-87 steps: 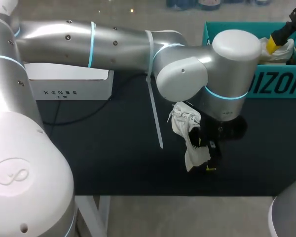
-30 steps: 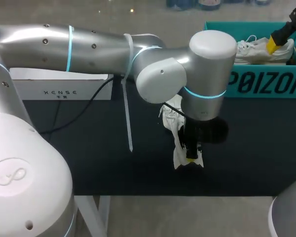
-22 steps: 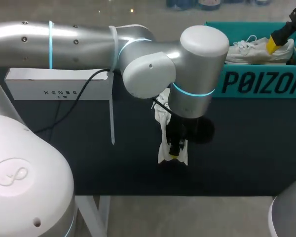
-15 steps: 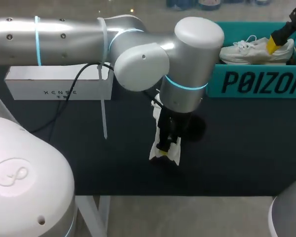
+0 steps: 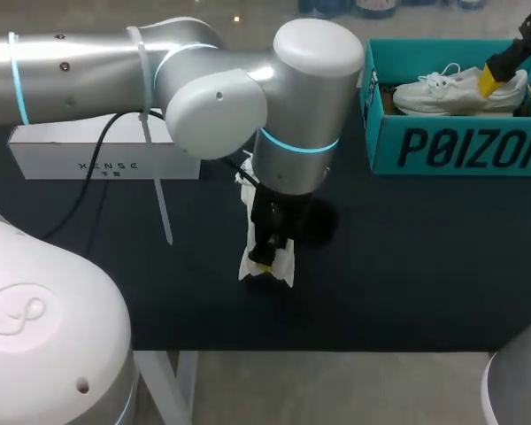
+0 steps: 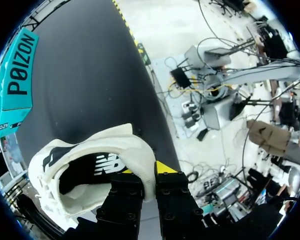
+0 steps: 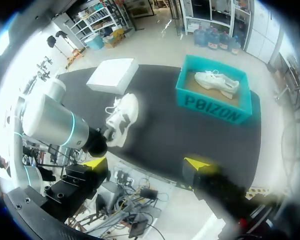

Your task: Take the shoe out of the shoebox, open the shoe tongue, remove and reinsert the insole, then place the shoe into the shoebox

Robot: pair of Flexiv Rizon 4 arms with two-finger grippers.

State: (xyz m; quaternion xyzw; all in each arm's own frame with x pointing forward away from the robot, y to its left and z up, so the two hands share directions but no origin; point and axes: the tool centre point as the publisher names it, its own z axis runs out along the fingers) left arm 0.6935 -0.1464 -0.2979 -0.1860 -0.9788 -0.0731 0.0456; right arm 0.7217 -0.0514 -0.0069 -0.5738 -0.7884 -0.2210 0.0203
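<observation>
1. Shoe [image 6: 115, 145]: white, hanging over the middle of the counter [image 5: 425, 266] towards its near edge; the left gripper [image 6: 147, 170] is clamped on its heel collar, one finger inside and one outside; whether it touches the counter I cannot tell.
2. Right gripper [image 7: 146, 163]: fingers spread, holding nothing, raised well above the counter.
3. The step in hand looks like setting the shoe down; lower it until the sole sits flat with the opening upward; release only once it rests steady; leave the tongue within the right arm's reach.
4. Shoebox [image 5: 451, 146]: teal, at the far right corner, well apart, with a second shoe [image 5: 442, 88] inside.
</observation>
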